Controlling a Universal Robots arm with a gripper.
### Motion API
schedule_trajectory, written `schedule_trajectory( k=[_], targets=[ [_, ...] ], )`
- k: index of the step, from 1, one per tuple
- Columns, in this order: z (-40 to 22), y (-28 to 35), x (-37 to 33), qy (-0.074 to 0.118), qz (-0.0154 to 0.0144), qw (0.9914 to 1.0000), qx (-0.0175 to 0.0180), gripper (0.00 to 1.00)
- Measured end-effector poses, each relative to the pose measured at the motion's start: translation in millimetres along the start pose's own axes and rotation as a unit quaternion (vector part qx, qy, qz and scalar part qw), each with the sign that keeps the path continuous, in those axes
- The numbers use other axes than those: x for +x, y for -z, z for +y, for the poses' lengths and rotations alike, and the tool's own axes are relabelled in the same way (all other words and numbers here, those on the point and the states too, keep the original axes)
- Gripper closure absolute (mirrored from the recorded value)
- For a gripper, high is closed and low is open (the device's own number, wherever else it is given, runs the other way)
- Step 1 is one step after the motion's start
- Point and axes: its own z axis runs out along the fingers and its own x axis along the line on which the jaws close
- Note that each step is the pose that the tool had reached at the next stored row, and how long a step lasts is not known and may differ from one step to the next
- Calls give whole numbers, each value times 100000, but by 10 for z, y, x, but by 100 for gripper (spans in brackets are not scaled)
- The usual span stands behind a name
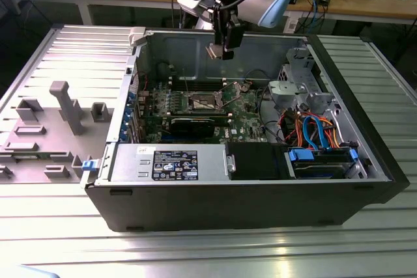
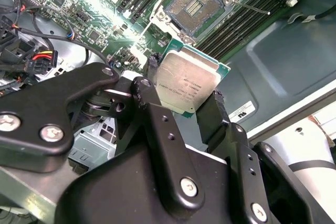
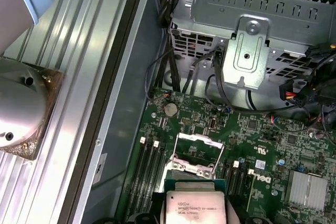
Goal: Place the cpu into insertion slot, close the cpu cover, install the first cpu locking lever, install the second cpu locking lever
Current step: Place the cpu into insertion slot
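Observation:
My gripper [image 1: 219,51] hangs above the open computer case, shut on the cpu [image 1: 213,51], a small square chip with a silvery top. In the second wrist view the black fingers [image 2: 215,106] clamp two opposite edges of the cpu [image 2: 186,83]. The insertion slot [image 2: 191,4] lies bare on the green board beyond it, dark centre showing. In the first wrist view the cpu [image 3: 195,209] hovers over the slot, and the cpu cover [image 3: 195,144] stands raised behind it. A thin locking lever [image 2: 253,8] sticks out beside the slot. In the exterior view the slot [image 1: 202,101] lies well below the gripper.
A long black graphics card [image 1: 195,124] lies in front of the slot, memory slots [image 1: 195,84] behind it. A metal drive cage [image 1: 296,89] and coloured cables [image 1: 313,128] fill the case's right side. The power supply [image 1: 169,161] sits in front. A grey fixture [image 1: 65,105] stands outside on the left.

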Motion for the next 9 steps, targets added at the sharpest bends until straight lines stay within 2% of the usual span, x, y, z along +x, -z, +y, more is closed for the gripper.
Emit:
schedule_trajectory(
  k=[3, 5, 9],
  targets=[
    [0, -6, 0, -1863, -172, 99982, -32, 46],
    [-2, -16, 0, -3415, -313, 99941, -54, 46],
    [-21, -31, 4, -3474, -318, 99939, -53, 46]
  ],
)
